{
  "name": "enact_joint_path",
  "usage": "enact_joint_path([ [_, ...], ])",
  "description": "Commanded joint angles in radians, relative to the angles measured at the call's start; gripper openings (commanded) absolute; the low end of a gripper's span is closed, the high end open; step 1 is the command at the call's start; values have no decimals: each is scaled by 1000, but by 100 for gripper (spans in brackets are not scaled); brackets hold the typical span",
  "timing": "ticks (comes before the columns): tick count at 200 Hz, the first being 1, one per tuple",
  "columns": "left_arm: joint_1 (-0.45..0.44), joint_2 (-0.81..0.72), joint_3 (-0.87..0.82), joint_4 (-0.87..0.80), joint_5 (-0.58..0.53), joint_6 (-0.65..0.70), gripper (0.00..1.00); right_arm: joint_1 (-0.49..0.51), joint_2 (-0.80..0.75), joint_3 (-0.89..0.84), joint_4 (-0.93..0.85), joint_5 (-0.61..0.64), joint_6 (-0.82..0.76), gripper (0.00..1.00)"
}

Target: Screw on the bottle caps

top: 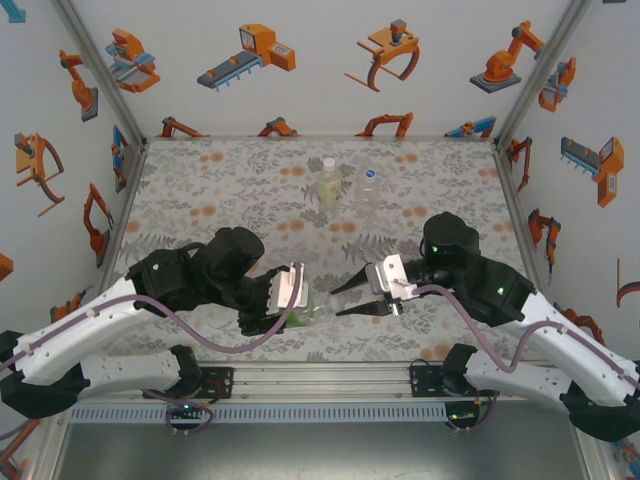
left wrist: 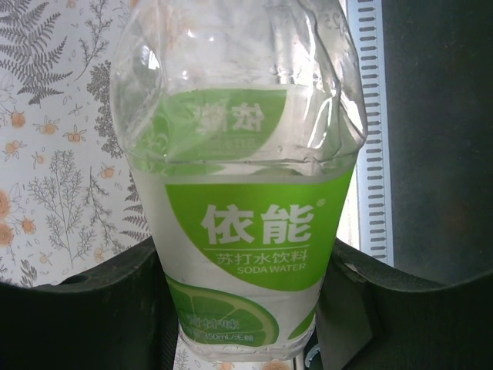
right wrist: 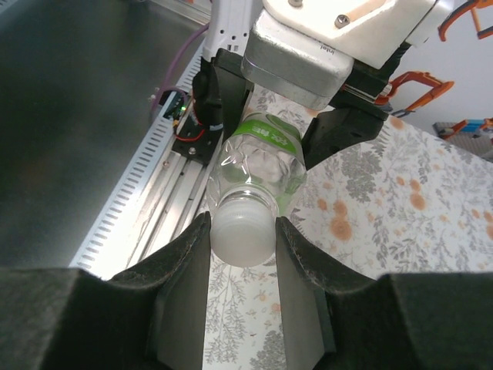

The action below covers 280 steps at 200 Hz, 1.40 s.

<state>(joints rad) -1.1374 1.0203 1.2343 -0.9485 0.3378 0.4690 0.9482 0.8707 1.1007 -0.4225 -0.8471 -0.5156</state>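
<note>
The left pincer (top: 295, 305) grips the clear green-labelled plastic bottle (left wrist: 246, 231) at a slant, neck aimed up at the right pincer (top: 340, 302), which clamps the small white round cap (right wrist: 243, 235) at its mouth.

This is a robot test cell in a laboratory, not a home or a shop. The white walls (top: 300, 100) are printed with orange cartoon drawings of industrial robot arms, and bare aluminium posts (top: 103, 78) frame the corners. The counter (top: 230, 180) is covered with a grey sheet with a flower pattern. At its near edge a left arm (top: 90, 332) and a right arm (top: 570, 345), both white and black, are bolted on a slotted aluminium rail (top: 320, 380). A plain grey metal plate (top: 320, 450) lies in front.
</note>
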Motion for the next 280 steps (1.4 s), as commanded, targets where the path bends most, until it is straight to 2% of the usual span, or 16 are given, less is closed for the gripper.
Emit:
enact_joint_path([
  [1,-1,-2,55,124,77,-5,0,9,6,36,-44,65,-59,0],
  [29,-2,20,60,139,64,-56,0,17,2,31,-15,53,-70,0],
  [70,0,44,64,150,89,-98,0,20,0,22,-5,-37,-80,0],
  [114,-1,34,67,154,125,-71,0,20,1,17,-41,-54,-83,0],
  [138,-1,15,68,164,111,-54,0,21,-4,13,-19,-47,-42,0],
  [156,-1,0,61,182,98,-48,0,21,-20,-7,35,-21,55,0],
  [189,-2,-43,16,268,68,-57,0,23,-77,-136,279,73,387,0],
  [213,-2,-59,-13,341,38,-77,0,29,-115,-193,381,197,595,0],
  [246,-1,-38,0,353,-9,-84,0,29,-122,-188,323,417,838,0],
  [260,-1,-29,3,367,-22,-87,0,28,-115,-171,260,558,995,0],
  [280,-1,-27,-3,410,-74,-101,0,29,-92,-140,155,695,1218,0],
])
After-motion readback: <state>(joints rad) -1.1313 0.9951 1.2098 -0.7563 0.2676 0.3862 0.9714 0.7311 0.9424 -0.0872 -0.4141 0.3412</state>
